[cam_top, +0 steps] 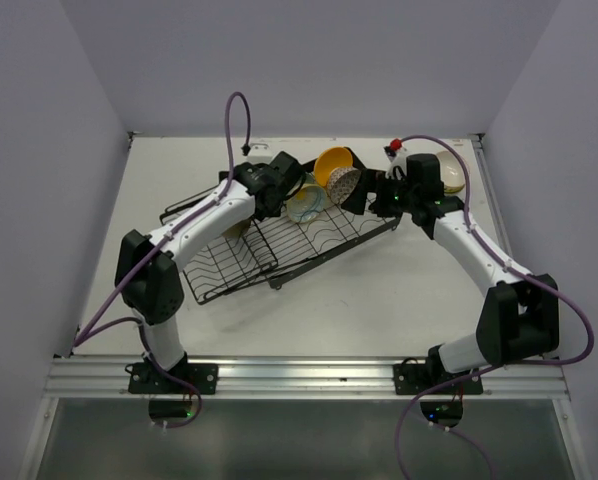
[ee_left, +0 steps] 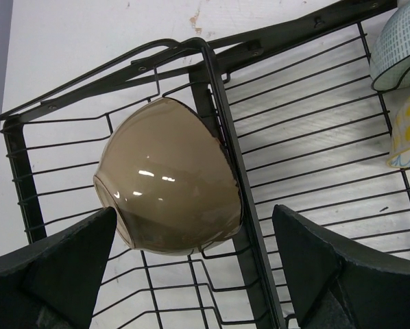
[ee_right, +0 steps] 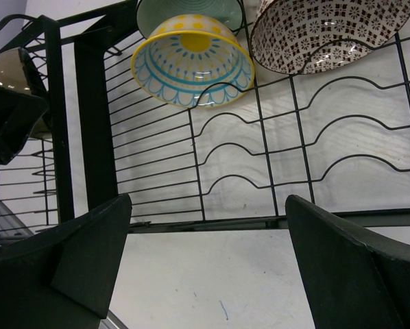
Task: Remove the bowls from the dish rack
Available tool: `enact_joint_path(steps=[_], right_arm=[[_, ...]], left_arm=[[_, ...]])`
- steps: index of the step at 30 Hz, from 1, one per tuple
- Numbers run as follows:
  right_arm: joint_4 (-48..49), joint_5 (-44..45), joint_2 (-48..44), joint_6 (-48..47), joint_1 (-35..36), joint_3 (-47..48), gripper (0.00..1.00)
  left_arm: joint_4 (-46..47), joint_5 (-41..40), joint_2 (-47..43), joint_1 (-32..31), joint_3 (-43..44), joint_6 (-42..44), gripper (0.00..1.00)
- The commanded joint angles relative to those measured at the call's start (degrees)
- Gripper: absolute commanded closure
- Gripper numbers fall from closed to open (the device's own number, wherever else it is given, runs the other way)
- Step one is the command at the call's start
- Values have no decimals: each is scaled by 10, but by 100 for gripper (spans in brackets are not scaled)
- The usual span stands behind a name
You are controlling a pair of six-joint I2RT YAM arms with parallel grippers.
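The black wire dish rack (cam_top: 241, 262) lies askew mid-table. Several bowls stand on edge at its far end: an orange-yellow one (cam_top: 333, 162), a brown-patterned one (cam_top: 345, 184) and a pale teal one (cam_top: 305, 203). My left gripper (cam_top: 279, 186) hangs open over the raised basket, its fingers either side of a beige bowl (ee_left: 171, 178) that leans on the rack's divider bar (ee_left: 225, 137), not touching it. My right gripper (ee_right: 208, 226) is open and empty over bare table at the rack's near rail (ee_right: 260, 223). Beyond it are a yellow-and-blue bowl (ee_right: 191, 65) and the brown-patterned bowl (ee_right: 325, 31).
A pale bowl (cam_top: 452, 178) sits on the table at the far right, behind my right arm. Grey walls close in the table on the left, back and right.
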Motion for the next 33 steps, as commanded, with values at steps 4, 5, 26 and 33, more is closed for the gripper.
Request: enact_joint_path(steps=[4,5,26,33], right_arm=[[33,-29,1,8,5,-5,1],[33,-30,1,9,5,-5,1],[39,-31,10,8,16,-15,2],[38,-27,15,6,18,-13,2]], left_arm=[[-24,-61,16,2,19,-29,0],[-27,-64,17,2,19,-32,0],[46,-75,-4,21,-47,-35,8],[75,-61,-6,36,-58,-18,23]])
